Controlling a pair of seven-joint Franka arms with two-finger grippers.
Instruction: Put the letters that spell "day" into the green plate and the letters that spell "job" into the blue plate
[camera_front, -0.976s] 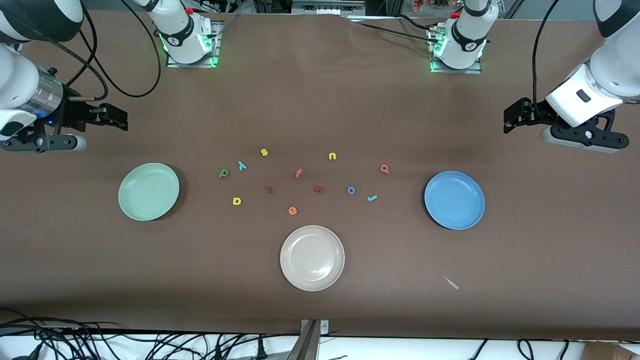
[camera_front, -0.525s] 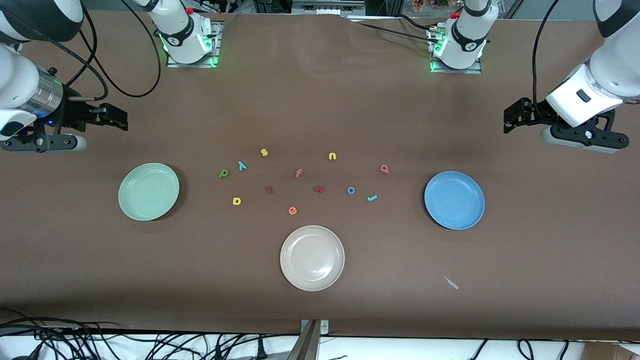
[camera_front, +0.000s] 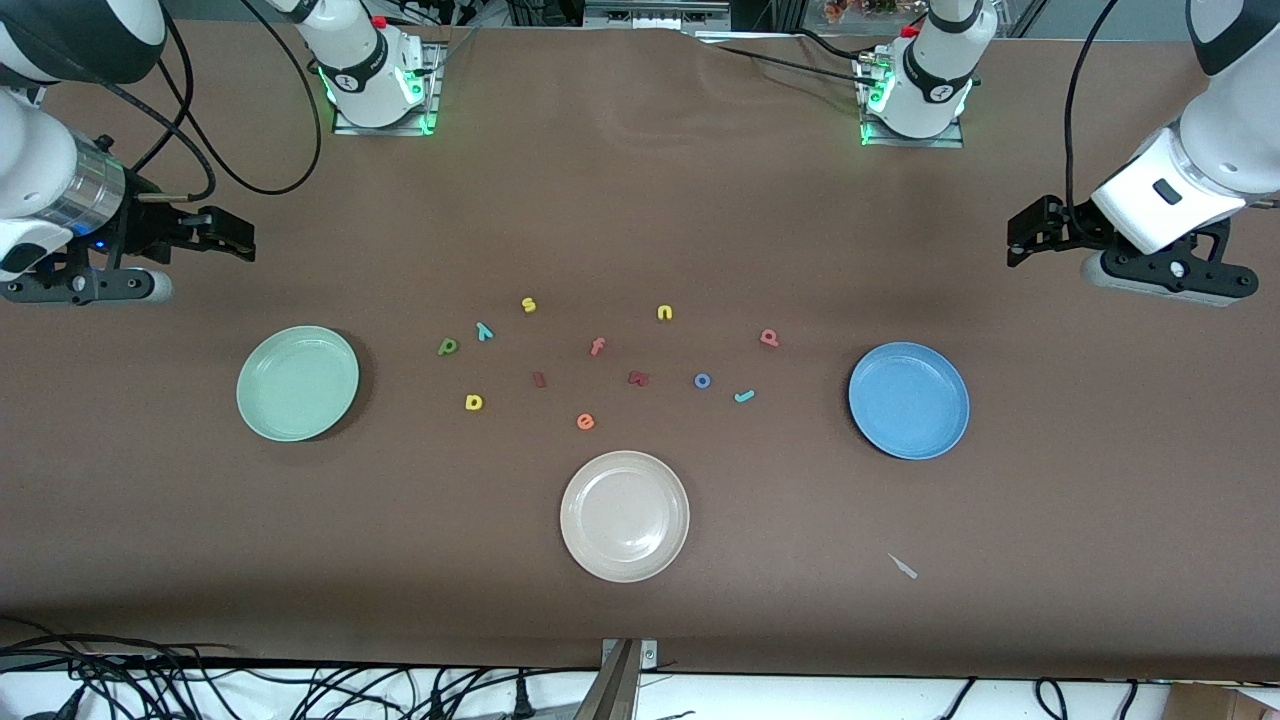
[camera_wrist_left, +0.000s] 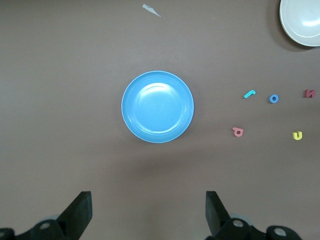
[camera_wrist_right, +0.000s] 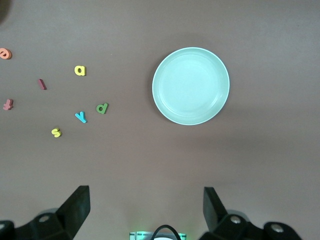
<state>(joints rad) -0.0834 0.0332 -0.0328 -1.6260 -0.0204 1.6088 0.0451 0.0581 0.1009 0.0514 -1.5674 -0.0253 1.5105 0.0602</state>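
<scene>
With both the left gripper (camera_wrist_left: 147, 212) and right gripper (camera_wrist_right: 145, 210) hanging wide apart and empty, well clear of the scattered letters, the dark green d (camera_front: 448, 347) looks light, stiff, best pinched across its flat sides.

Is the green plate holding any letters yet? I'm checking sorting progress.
No, the green plate is bare in the right wrist view; the d, a and y lie on the table.

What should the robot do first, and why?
Probably lower the open right gripper toward the green d, the letter nearest the green plate. Nothing is sorted yet: both plates are empty, and the left gripper waits open near the blue plate.
</scene>
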